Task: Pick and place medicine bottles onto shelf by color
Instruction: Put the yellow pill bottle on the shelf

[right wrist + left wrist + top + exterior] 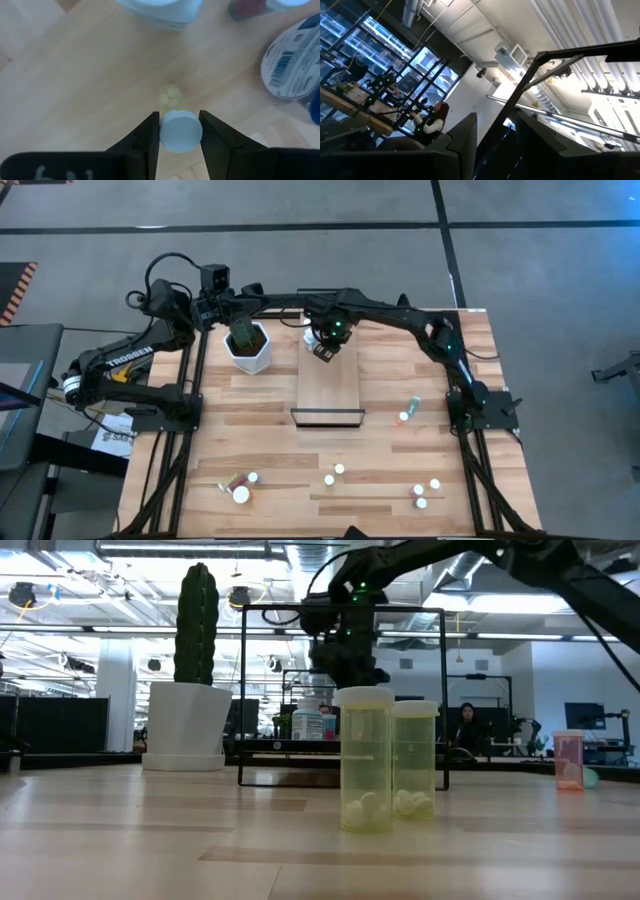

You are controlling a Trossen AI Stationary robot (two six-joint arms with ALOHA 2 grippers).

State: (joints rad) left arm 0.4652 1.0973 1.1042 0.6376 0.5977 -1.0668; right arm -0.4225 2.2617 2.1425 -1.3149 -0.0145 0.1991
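Observation:
The shelf (328,385) is a light-wood board with a dark frame, lying mid-table. My right gripper (325,345) is over its far end, shut on a small white-capped bottle with a pale green body (171,97). A white bottle (160,10), a reddish one (245,10) and the larger blue one (295,65) stand on the board nearby. Two green bottles (366,760) stand close to the low camera. My left gripper (232,308) waits at the far left by the cactus pot (248,345), pointing up, open and empty. My right gripper pinches the bottle's white cap (167,132) between its two fingers, one on each side. The fingers come from above, pointing down. The bottle hangs upright below them over the shelf board; whether its base touches the board, I cannot tell.
Loose bottles lie on the table: a reddish one (238,480) and a white one (241,495) near left, two (334,474) near middle, some (425,492) near right, an orange (404,417) and a green one (414,404) right of the shelf. The shelf's near half is bare.

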